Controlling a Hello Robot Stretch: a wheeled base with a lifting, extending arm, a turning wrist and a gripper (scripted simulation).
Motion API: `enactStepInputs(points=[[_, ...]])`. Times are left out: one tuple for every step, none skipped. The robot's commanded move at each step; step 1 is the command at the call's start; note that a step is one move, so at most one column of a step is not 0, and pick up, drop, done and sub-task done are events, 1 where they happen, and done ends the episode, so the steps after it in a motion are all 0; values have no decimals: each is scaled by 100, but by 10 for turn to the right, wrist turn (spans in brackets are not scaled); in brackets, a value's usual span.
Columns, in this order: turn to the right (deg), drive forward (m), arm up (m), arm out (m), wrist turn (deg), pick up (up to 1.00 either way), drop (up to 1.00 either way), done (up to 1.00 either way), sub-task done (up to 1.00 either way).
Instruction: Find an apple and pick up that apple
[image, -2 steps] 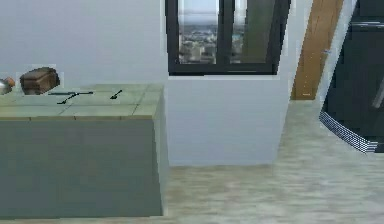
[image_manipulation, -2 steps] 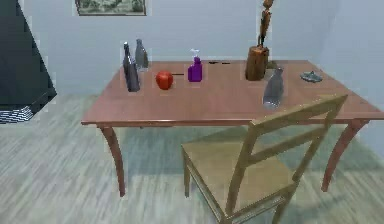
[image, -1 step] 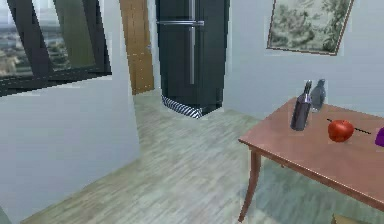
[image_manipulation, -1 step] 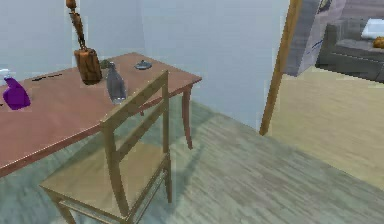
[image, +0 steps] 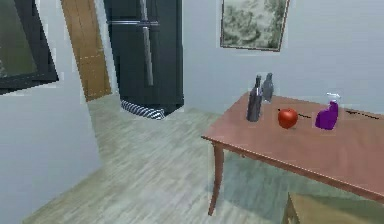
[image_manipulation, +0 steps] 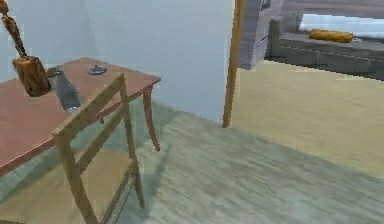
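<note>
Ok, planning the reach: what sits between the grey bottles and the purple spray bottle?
The red apple, on the table, in the forward view.

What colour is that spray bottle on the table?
The spray bottle is purple, clearest in the forward view.

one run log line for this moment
target: apple on table, forward view's right | near: purple spray bottle, two grey bottles | status: not yet picked
</note>
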Motion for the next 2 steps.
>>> enactStepInputs(points=[[0,35,0,0,0,0,0,0,0],[-450,0,0,0,0,0,0,0,0]])
